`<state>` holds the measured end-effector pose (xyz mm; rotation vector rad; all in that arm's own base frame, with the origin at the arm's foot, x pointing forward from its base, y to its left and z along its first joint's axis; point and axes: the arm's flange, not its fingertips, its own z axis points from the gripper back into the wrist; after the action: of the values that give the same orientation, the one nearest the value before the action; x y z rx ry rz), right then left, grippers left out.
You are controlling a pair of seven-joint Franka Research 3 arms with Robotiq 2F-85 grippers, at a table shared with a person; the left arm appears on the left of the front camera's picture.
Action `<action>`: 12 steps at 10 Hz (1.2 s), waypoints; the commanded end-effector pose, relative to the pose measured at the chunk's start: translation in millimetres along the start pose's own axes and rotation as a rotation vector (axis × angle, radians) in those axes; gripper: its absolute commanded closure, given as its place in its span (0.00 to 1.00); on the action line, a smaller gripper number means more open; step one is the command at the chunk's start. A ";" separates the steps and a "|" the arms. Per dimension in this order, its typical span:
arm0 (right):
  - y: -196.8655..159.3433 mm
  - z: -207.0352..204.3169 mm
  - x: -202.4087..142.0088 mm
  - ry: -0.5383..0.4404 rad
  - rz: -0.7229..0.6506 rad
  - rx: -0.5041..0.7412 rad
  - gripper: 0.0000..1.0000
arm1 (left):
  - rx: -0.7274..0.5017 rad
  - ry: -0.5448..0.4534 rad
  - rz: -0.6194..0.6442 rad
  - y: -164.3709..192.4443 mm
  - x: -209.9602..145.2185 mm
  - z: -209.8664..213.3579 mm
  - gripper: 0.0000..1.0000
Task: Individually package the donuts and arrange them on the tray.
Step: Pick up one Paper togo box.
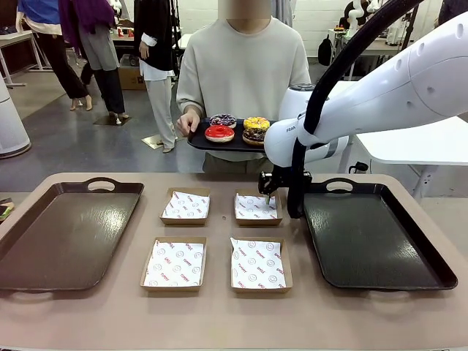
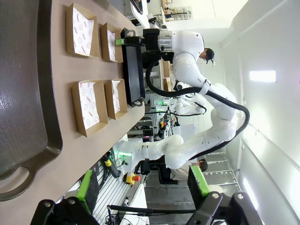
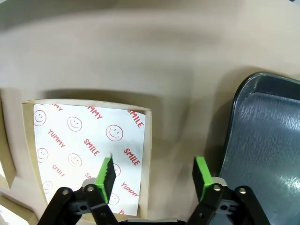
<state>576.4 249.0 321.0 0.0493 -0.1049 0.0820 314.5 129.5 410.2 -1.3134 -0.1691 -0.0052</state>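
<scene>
Donuts: lay well beyond right gripper's wide jaws, on person's plate; box rim between them; left gripper wide, farther off.

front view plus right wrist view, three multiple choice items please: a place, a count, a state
1. Where are the donuts? A. on the black tray the person holds B. on the left table tray C. on the right table tray
2. How many paper-lined boxes? A. two B. three C. four
3. The right arm's jaws are: A. shut on a donut B. apart, astride a box wall C. shut on a tray rim
1 A, all four sit on that held tray; 2 C, two rows of two; 3 B, one green pad is over the paper, the other outside the wall.
</scene>
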 end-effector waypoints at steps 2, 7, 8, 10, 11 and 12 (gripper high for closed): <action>3.7 1.6 8.2 -0.008 0.026 0.003 1.00 | -0.008 -0.017 0.007 -1.7 0.0 -0.6 0.00; 4.1 -0.1 9.9 -0.008 0.009 -0.009 1.00 | -0.008 -0.017 0.007 -1.7 0.0 -0.6 0.00; 2.9 -0.2 10.5 -0.008 -0.010 -0.011 1.00 | -0.008 -0.017 0.007 -1.7 0.0 -0.6 0.00; 1.9 3.3 8.0 -0.004 -0.065 -0.011 1.00 | -0.008 -0.017 0.007 -1.7 0.0 -0.6 0.00; 3.7 15.4 1.4 0.033 -0.090 -0.014 1.00 | -0.008 -0.017 0.007 -1.7 0.0 -0.6 0.00; 6.0 37.5 -6.1 0.054 -0.098 -0.004 1.00 | -0.008 -0.017 0.007 -1.7 0.0 -0.6 0.00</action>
<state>574.4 248.1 336.8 0.0450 -0.0838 0.0229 314.5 129.4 410.1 -1.3134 -0.1689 -0.0051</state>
